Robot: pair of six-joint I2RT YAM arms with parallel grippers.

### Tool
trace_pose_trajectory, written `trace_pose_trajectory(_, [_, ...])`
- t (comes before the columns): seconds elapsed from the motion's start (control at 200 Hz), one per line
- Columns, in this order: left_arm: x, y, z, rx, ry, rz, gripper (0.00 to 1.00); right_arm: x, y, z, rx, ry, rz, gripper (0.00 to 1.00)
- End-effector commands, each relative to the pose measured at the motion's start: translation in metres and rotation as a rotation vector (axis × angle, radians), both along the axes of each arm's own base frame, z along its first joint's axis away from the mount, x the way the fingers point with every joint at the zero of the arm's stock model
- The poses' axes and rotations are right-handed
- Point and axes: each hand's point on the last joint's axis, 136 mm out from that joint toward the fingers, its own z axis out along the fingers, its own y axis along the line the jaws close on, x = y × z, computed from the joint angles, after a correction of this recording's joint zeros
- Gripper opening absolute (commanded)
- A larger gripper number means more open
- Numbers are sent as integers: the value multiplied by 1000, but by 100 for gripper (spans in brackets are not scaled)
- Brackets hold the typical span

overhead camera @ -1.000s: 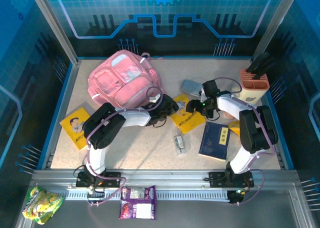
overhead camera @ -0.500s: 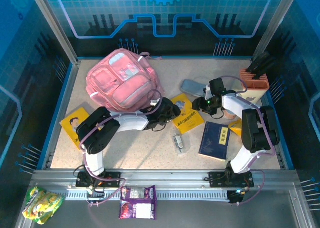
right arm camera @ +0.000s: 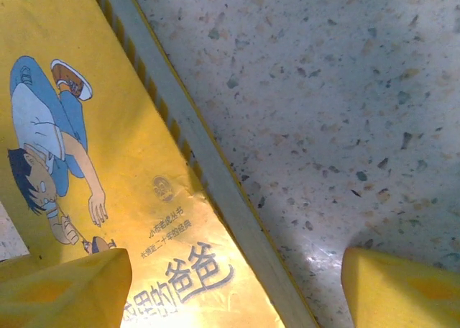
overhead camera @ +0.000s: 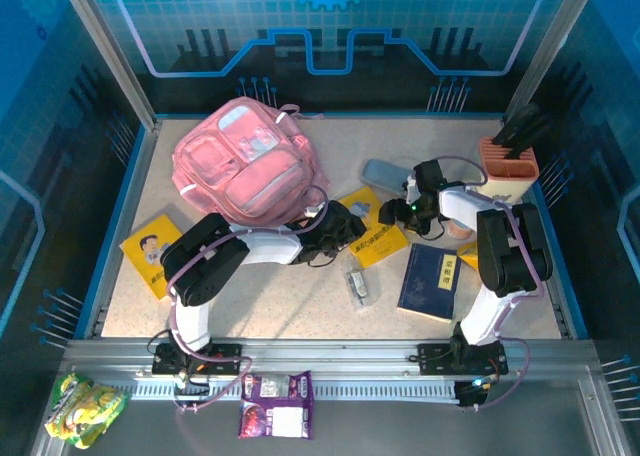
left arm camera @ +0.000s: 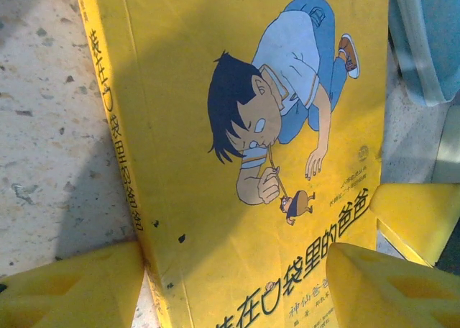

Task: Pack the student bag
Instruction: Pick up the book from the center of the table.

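The pink student bag (overhead camera: 245,166) lies at the back left of the table. A yellow picture book (overhead camera: 378,240) lies flat mid-table, and both grippers hover low over it. My left gripper (overhead camera: 345,226) is open above the book's (left arm camera: 237,126) spine edge. One of its fingers (left arm camera: 65,288) is over the table and the other is over the cover. My right gripper (overhead camera: 395,214) is also open, astride the book's (right arm camera: 108,162) page edge, with one of its fingertips (right arm camera: 402,285) over bare table. Neither holds anything.
A second yellow book (overhead camera: 150,251) lies at the left and a dark blue book (overhead camera: 430,281) at the right. A small packet (overhead camera: 358,284) sits between them. Behind are a grey pencil case (overhead camera: 385,173) and an orange-topped holder (overhead camera: 510,171). Snack bags (overhead camera: 275,404) lie on the front rail.
My left gripper has moved slightly right and nearer over the yellow book. My right gripper swung right, then came back to the book's edge. The bag sits slightly further left.
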Motion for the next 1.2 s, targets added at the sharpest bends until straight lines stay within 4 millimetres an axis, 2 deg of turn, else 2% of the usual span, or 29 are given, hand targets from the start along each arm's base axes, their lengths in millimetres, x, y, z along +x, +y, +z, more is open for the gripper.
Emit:
trace_pose_trajectory(0.0, [5,2,-11,33,4,-8,68,-8,28,9,101,16,70,78])
trace_pose_trajectory(0.2, [14,5,-10,10,-8,-6,66,-5,37,23,152,15,107,78])
trace_pose_trajectory(0.335, [18,11,-10,26,-9,-6,66,-4,35,30,169,7,107,78])
trace_pose_trajectory(0.525, [20,20,-13,37,-7,3,66,-9,47,47,270,13,138,77])
trace_pose_trajectory(0.8, [24,29,-17,42,0,16,65,-18,50,72,345,6,164,64])
trace_pose_trajectory(1.196, [23,32,-19,49,-1,8,65,-26,39,81,336,-4,146,46])
